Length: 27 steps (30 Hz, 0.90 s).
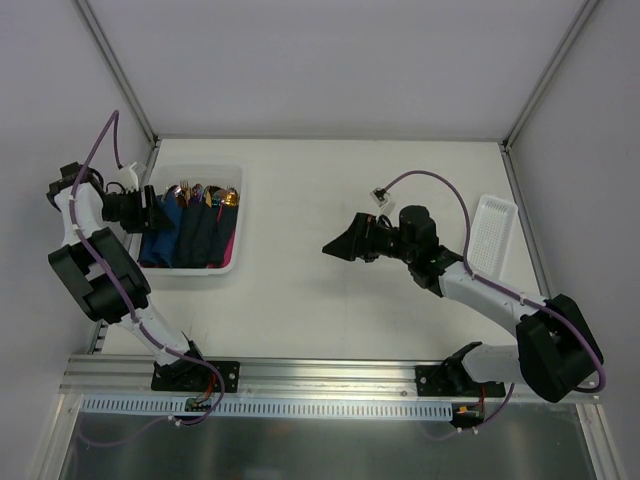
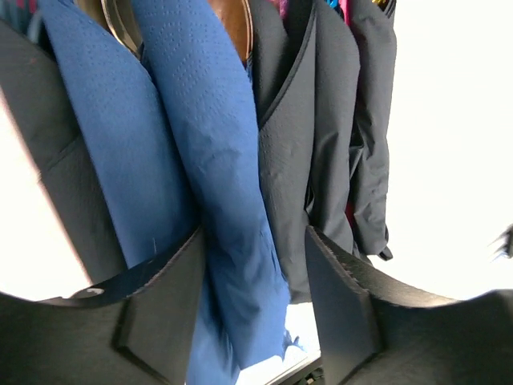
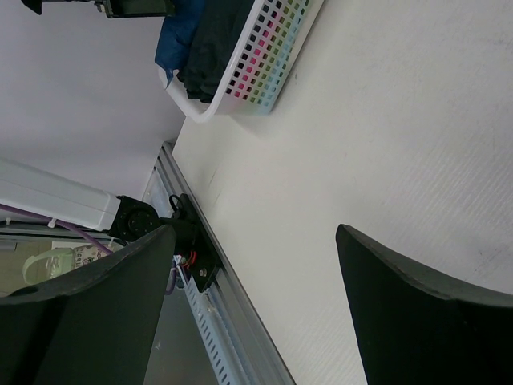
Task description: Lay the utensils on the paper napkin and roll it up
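- We see the left gripper (image 2: 255,241) with its jaws released, parted on either side of a rolled blue napkin (image 2: 216,160).
- That napkin lies in the white basket (image 1: 200,268) at the table's (image 1: 320,180) nine o'clock, among darker rolls (image 2: 321,120). The gold utensils (image 1: 205,193) poke out at the basket's twelve.
- Our right gripper (image 1: 335,245) gapes wide and empty just right of centre.

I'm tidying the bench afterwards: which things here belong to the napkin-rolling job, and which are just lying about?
Job: gold utensils; blue napkin roll inside the left tool; basket of rolls.
Lying about: white tray on the right.
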Motion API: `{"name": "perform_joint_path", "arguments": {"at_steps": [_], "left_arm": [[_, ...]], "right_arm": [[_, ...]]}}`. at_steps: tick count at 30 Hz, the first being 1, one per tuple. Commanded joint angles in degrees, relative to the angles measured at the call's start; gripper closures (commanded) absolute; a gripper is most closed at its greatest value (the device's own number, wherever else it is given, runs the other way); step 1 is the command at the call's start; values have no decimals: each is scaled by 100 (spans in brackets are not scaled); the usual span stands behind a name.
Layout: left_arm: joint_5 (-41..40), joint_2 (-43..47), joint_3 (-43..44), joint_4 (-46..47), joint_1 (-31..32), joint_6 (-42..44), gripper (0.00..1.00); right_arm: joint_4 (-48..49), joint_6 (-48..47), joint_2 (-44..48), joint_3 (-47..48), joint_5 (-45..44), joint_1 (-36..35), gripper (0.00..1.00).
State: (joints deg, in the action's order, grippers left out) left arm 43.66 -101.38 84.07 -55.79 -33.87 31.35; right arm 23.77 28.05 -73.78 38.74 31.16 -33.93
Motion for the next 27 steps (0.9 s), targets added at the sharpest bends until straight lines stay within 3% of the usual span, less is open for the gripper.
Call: {"name": "perform_joint_path", "arguments": {"at_steps": [1,10,11,14,15,19,24,27], "left_arm": [[-138,453,276,-99,-32,90,46],[-350,769,751,173,-217,-209,36],[-88,856,760,165,-199,-122,26],[11,1287,716,165,63,177,18],[-59,1523,664,165,178,248,5],[-288,2034,418,174,1029,126,1],[-323,2403,-39,638,2409,-777,1],[-752,2553,-451,1269,3347,-1532,1]], "right_arm": [[225,-19,241,-7,127,27,14],[85,-177,425,-86,40,115,14],[-107,-256,469,-95,-47,141,14],[-705,-607,689,-34,-267,203,12],[-907,-721,750,1,-338,229,12],[-1865,-1336,1128,134,-672,317,2],[-3000,-1960,1698,178,-971,659,1],[-3579,-2198,1937,230,-1216,870,1]]}}
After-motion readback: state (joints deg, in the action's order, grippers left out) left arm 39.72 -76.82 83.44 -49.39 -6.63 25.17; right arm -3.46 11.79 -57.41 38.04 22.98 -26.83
